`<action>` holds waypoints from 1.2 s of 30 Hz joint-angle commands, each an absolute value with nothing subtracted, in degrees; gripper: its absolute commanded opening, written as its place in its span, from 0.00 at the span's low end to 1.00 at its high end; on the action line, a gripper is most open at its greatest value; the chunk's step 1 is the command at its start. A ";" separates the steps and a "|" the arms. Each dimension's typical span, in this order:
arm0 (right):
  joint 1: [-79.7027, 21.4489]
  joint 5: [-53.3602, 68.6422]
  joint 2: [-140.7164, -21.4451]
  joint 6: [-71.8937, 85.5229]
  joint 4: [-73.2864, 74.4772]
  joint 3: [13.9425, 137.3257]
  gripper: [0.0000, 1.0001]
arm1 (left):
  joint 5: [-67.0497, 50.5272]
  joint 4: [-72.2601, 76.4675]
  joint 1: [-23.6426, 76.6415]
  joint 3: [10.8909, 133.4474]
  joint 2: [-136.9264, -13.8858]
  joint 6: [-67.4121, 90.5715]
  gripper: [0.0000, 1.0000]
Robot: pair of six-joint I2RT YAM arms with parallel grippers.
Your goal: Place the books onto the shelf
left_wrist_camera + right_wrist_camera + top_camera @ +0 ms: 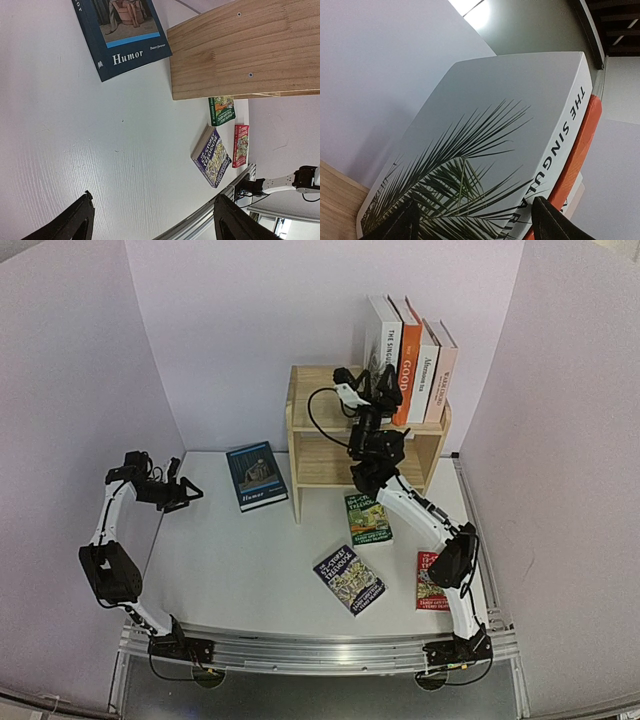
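Only the right wrist view shows the palm-leaf drawing on the cover of the white book (485,125). The orange book (580,150) touches it at 3 o'clock. The right tool (476,202) is wide, with nothing gripped. Only the top view shows four books upright on top of the shelf (320,465). The left tool (154,197) is wide and empty over the counter (75,150). The Humor book (125,35) lies flat at 9 o'clock of the shelf. The green Treehouse paperback (368,518), the dark one (349,579) and the red one (430,580) lie around 6 o'clock.

White table (250,560), pale surrounding walls (250,340), metal rail (320,652) at near edge
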State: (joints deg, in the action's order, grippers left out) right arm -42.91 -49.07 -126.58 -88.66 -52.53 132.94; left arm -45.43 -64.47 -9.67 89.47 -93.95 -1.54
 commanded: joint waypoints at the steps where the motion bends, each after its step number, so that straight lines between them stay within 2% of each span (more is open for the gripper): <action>1: -43.47 -49.54 -124.45 -89.28 -54.01 133.62 0.75 | -46.46 -64.62 -9.43 89.72 -94.11 -2.68 0.82; 9: -45.25 -49.31 -123.78 -90.00 -54.05 133.80 0.77 | -42.45 -63.91 -7.55 89.60 -95.07 -5.20 0.83; 13: -48.26 -49.66 -122.09 -90.36 -54.06 133.35 0.81 | -30.12 -66.31 0.12 92.32 -98.33 -15.88 0.83; 17: -51.48 -52.21 -116.77 -88.80 -52.92 127.52 0.83 | -16.70 -60.82 7.86 93.42 -101.42 -28.74 0.86; 20: -53.15 -55.97 -110.61 -81.86 -45.90 120.42 0.84 | -9.38 -54.30 12.82 93.53 -104.43 -38.22 0.90; 23: -54.31 -59.52 -104.31 -71.97 -35.93 114.82 0.84 | -3.96 -44.69 16.34 92.77 -107.55 -47.10 0.99; 29: -57.48 -67.12 -95.48 -57.95 -22.93 107.98 0.84 | 3.63 -30.68 20.94 95.82 -117.24 -54.28 1.00; 36: -60.50 -72.70 -89.61 -42.69 -7.39 102.92 0.85 | 11.01 -24.83 21.88 103.39 -129.05 -56.00 0.99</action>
